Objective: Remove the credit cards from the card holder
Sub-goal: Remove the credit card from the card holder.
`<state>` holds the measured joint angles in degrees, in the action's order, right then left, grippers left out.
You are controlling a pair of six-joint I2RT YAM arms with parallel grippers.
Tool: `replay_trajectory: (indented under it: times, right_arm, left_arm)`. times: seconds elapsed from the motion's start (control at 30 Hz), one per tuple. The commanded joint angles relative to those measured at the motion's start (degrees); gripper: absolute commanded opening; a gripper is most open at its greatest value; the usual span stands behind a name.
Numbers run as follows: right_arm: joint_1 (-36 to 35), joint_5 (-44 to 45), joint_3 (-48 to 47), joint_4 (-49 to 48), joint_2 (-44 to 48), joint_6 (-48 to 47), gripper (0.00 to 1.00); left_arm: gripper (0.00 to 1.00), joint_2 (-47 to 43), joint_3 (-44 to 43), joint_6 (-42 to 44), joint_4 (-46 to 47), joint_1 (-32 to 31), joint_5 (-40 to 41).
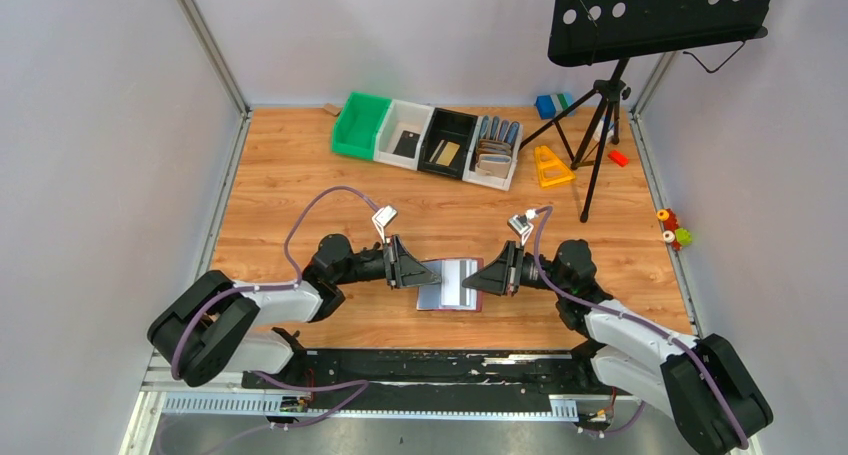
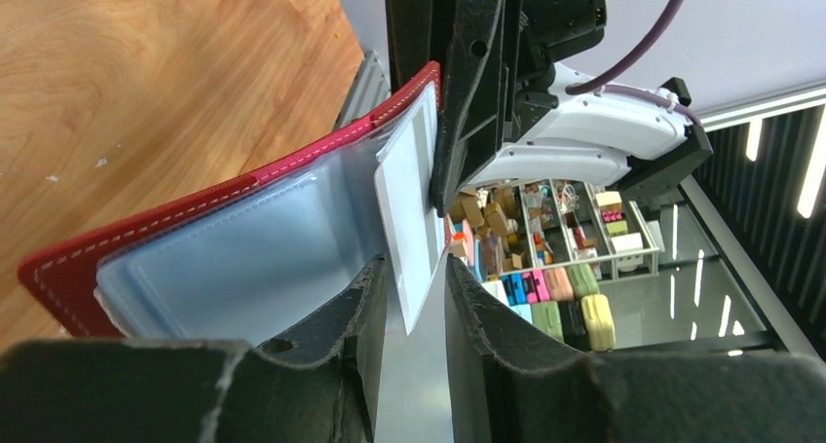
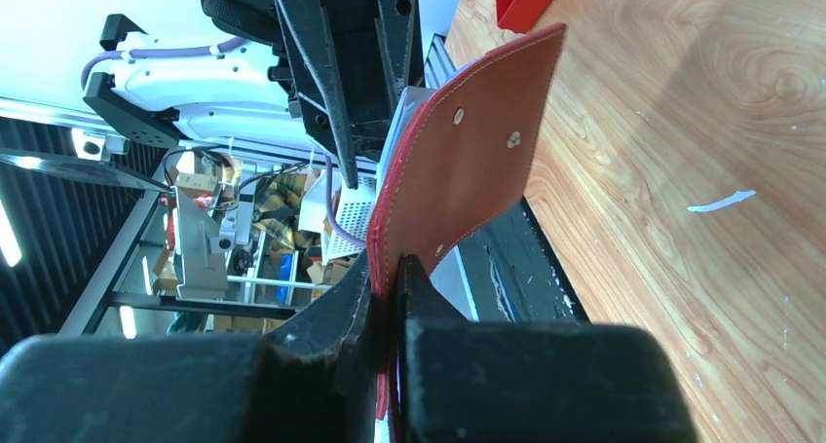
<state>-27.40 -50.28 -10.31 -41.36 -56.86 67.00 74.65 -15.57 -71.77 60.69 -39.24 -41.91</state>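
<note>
Top external: arms low, left gripper (image 1: 432, 275) ajar around card (image 2: 409, 200), right gripper (image 1: 470, 282) tight on card holder (image 3: 468, 161)

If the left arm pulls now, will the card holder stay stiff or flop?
Likely floppy: the card holder bends between the grippers and its clear sleeves bow. The flap clamped in the right gripper stands nearly flat, so the leather probably has some body. The pale leaf at the left gripper looks thin and glossy; it may slip.
</note>
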Motion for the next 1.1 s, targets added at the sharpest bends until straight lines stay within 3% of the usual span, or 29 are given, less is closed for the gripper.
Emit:
replay_trajectory:
  times: [0.0,0.23,0.43,0.6,0.83,1.07]
  right_arm:
    - [0.3,-0.7,-0.1,-4.8,0.2,0.8,0.00]
    - [0.2,-1.1,-0.2,-5.9,-0.7,1.3,0.00]
    - [0.2,-1.3,0.2,-6.4,-1.1,1.4,0.02]
    - [0.3,-0.9,0.8,-5.9,-0.1,1.3,0.27]
    - [0.4,-0.4,1.0,-4.5,1.9,1.1,0.28]
    - [0.7,-0.8,1.2,-4.4,2.1,1.4,0.23]
  left_arm:
    - [0.35,1.6,-0.3,0.3,2.2,-0.3,-0.1]
    - [0.31,4.4,-2.0,-1.1,5.7,-3.1,0.2]
    - [0.00,7.0,-1.6,-3.4,11.7,-3.5,0.5]
    - [0.00,7.8,-1.1,-3.6,13.0,-3.3,0.8]
    - [0.00,7.7,0.2,-4.8,15.4,-2.2,0.3]
    - [0.00,7.4,1.0,-5.0,16.0,-1.3,-0.3]
